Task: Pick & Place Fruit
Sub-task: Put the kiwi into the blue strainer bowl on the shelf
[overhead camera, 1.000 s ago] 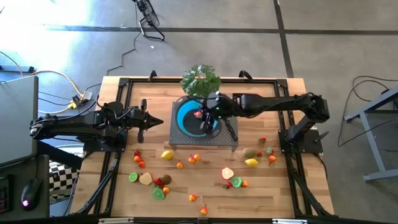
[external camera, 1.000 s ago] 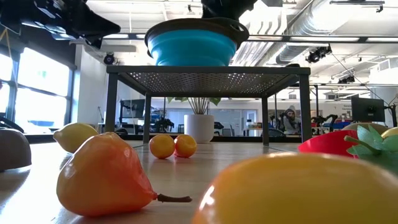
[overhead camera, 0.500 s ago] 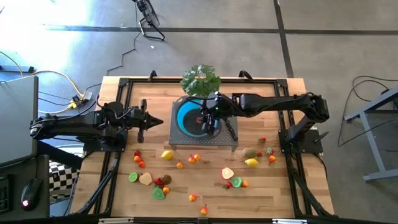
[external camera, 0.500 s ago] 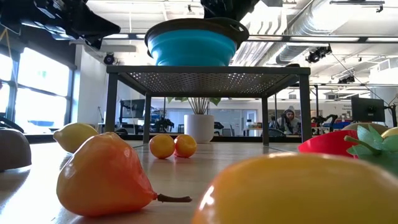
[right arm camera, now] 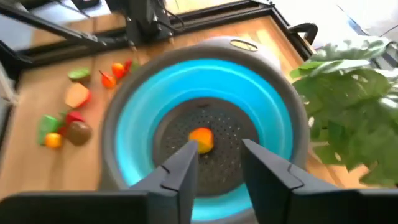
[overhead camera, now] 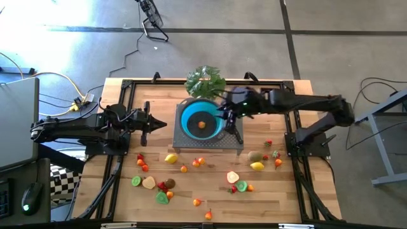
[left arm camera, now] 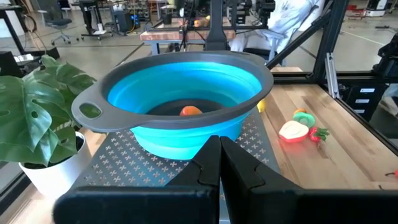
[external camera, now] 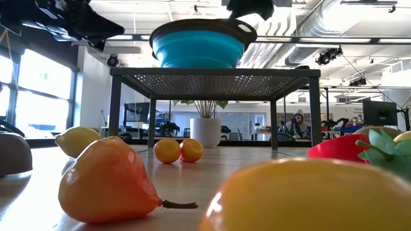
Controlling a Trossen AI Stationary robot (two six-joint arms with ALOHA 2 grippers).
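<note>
Fruit (right arm camera: 200, 138), one small orange piece, lies in the blue bowl (right arm camera: 273, 112) just ahead of the right gripper (right arm camera: 219, 163), whose fingers stand apart, seemingly holding nothing, beside the bowl's rim.

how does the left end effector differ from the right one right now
The left end effector is shut and waits beside the rack; the right end effector is open, empty, above the blue bowl, over an orange fruit inside. Both are dark and two-fingered.
</note>
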